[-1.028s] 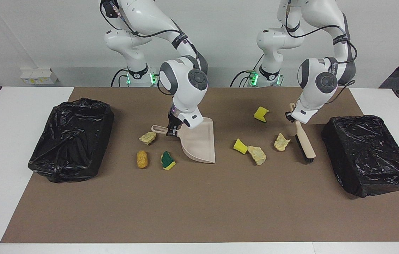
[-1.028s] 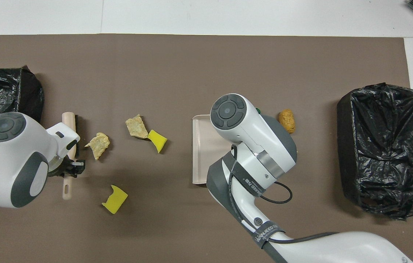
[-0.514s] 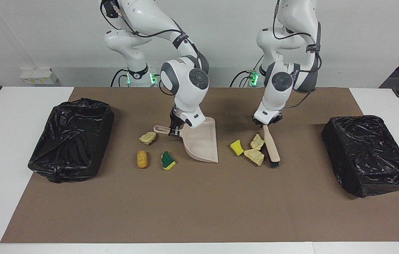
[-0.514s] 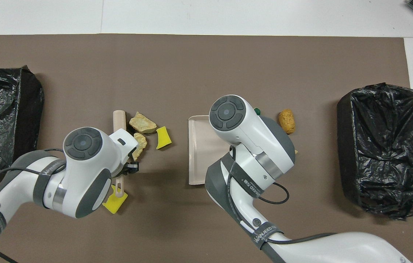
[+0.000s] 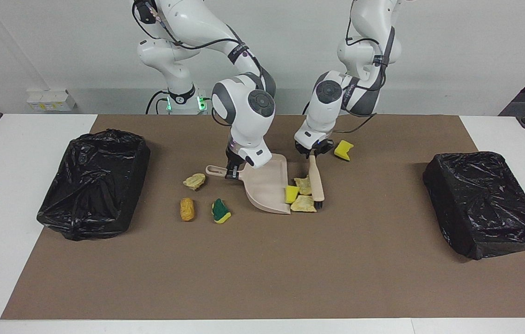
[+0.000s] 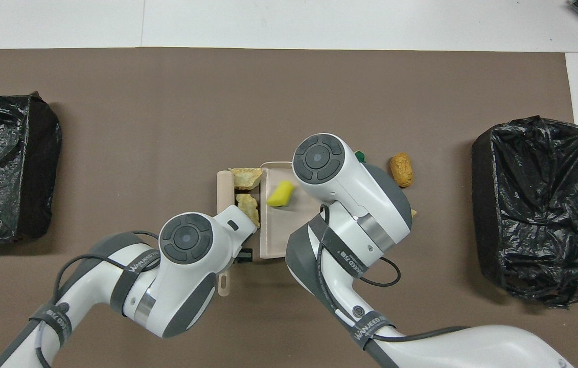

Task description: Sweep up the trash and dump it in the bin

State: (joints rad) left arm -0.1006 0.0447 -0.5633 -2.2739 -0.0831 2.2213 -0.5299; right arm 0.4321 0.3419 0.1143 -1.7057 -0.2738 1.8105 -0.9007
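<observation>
My right gripper (image 5: 230, 172) is shut on the handle of the beige dustpan (image 5: 266, 188), which rests on the mat. My left gripper (image 5: 312, 151) is shut on the beige-handled brush (image 5: 316, 181), bristles down beside the pan's open edge. One yellow sponge chunk (image 5: 291, 194) lies on the pan's lip (image 6: 280, 194). Two tan lumps (image 5: 304, 184) (image 5: 303, 204) sit between brush and pan. Another yellow chunk (image 5: 343, 149) lies beside the left gripper. A tan lump (image 5: 194, 181), an orange-brown lump (image 5: 187, 209) and a green-and-yellow sponge (image 5: 220, 211) lie toward the right arm's end.
Two bins lined with black bags stand on the brown mat: one (image 5: 93, 183) at the right arm's end, one (image 5: 485, 202) at the left arm's end. In the overhead view my arms cover both grippers and part of the dustpan (image 6: 272, 230).
My left arm swept the brush across the mat toward the dustpan, pushing a yellow chunk and two tan lumps along. The yellow chunk now lies on the pan. The dustpan barely shifted.
</observation>
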